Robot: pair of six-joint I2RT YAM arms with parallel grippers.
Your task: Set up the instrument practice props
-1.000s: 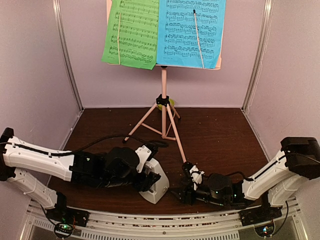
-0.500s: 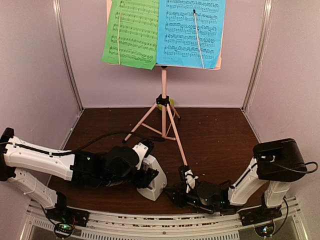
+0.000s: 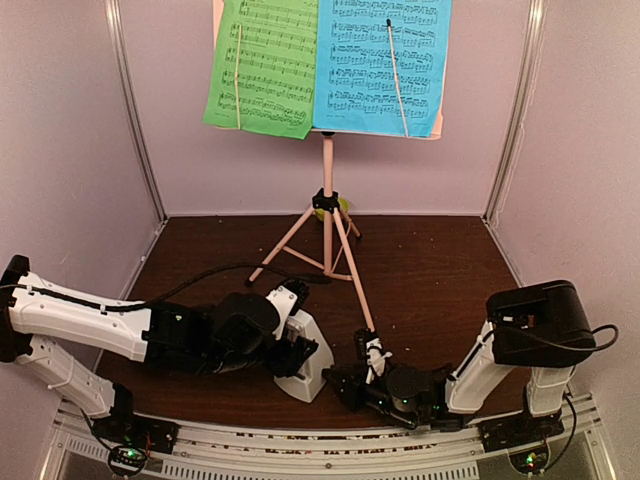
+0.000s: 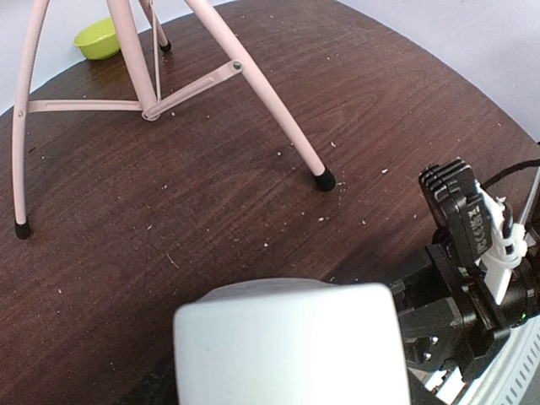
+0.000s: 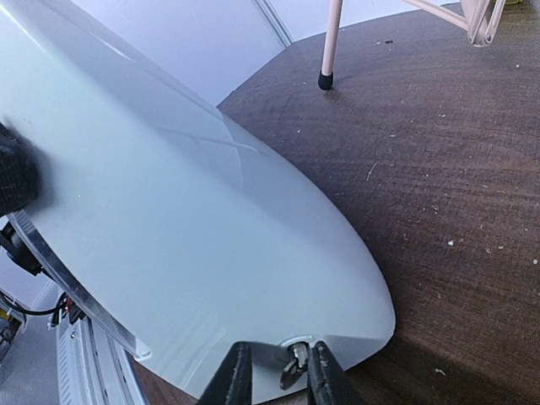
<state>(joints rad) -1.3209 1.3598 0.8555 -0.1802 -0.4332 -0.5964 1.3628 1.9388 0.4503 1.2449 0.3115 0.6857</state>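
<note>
The metronome (image 3: 310,362) sits at the near edge of the counter (image 3: 430,270), in front of the music stand (image 3: 327,180). It is grasped at its side by the left tool (image 3: 290,345), which should be held firm against twisting. The small metal knob (image 5: 295,359) low on the casing is flanked closely by the right tool (image 5: 277,350); whether it is pinched cannot be told, so a square grip should be secured before turning.
</note>
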